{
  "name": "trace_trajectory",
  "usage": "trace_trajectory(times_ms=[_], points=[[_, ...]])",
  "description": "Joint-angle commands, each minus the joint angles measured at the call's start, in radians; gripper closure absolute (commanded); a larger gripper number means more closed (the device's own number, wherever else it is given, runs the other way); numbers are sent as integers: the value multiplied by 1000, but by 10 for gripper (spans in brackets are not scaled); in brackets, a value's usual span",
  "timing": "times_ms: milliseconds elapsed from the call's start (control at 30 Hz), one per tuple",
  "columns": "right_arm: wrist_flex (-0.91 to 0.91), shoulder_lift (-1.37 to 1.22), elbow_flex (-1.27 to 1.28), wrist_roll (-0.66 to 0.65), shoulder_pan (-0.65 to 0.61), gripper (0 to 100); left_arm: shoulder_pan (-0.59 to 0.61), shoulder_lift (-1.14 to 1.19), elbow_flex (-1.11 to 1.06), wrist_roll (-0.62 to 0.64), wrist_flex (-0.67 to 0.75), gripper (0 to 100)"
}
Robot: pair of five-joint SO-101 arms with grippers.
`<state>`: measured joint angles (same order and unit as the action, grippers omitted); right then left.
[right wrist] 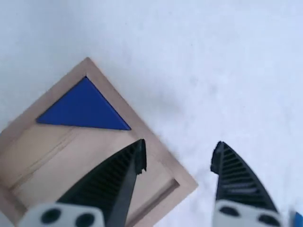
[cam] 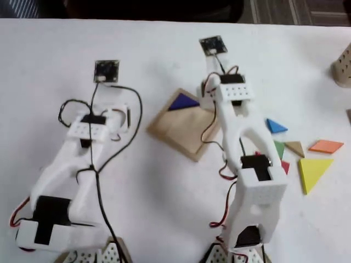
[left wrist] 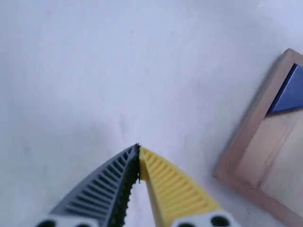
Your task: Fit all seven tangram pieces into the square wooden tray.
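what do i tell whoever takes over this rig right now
Left gripper: jaws shut, empty, over bare table beside the tray.
Right gripper: jaws open, empty, straddling the tray's rim near a corner.
Done: the dark blue triangle lies in one corner of the tray.
Left: six pieces loose on the table beside the right arm: light blue triangle, green piece, tan triangle, orange parallelogram, yellow triangle, red piece. The arm partly hides green and red.
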<state>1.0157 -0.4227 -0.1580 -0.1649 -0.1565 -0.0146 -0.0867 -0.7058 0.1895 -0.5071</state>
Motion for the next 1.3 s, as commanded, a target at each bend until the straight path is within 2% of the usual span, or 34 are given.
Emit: trace_trajectory(times_ms=[0, 133, 200, 267, 567, 1267], points=[[114, 16, -80, 129, 15, 843, -18, -51, 9, -28, 48, 973], [249, 8, -74, 308, 16, 913, -18, -51, 12, -28, 48, 973], [294, 13, -43, 430, 36, 901, -18, -51, 12, -28, 48, 973], [300, 19, -3, 493, 44, 880, -18, -51, 12, -28, 48, 973], [196, 27, 183, 494, 25, 864, -18, -51, 11, -29, 49, 973], [166, 42, 187, 543, -79, 865, -35, -33, 15, -34, 49, 973]])
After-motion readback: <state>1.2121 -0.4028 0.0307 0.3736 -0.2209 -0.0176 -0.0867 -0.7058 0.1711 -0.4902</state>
